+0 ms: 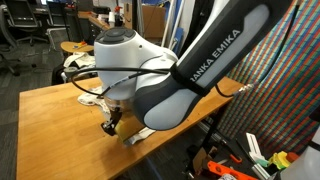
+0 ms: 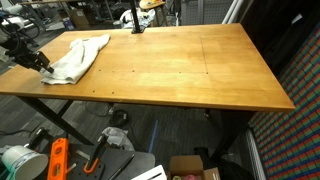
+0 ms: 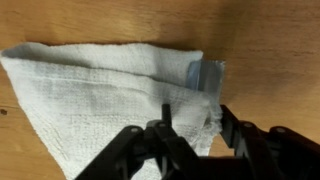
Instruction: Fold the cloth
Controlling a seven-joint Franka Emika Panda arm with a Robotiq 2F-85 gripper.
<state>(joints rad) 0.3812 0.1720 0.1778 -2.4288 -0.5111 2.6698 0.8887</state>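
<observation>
A white cloth lies crumpled and partly folded on the wooden table, near its far left corner in that exterior view. The wrist view shows it as a rough triangle with a doubled edge and a small grey tag. My gripper is low over the cloth's right edge, with its two fingers apart and that edge of the cloth between them. In both exterior views the gripper is down at the table surface by the cloth's corner.
The arm's big white body blocks much of one exterior view. Bins, tools and an orange object lie beside the table. Chairs and desks stand behind. A patterned screen stands beside the table.
</observation>
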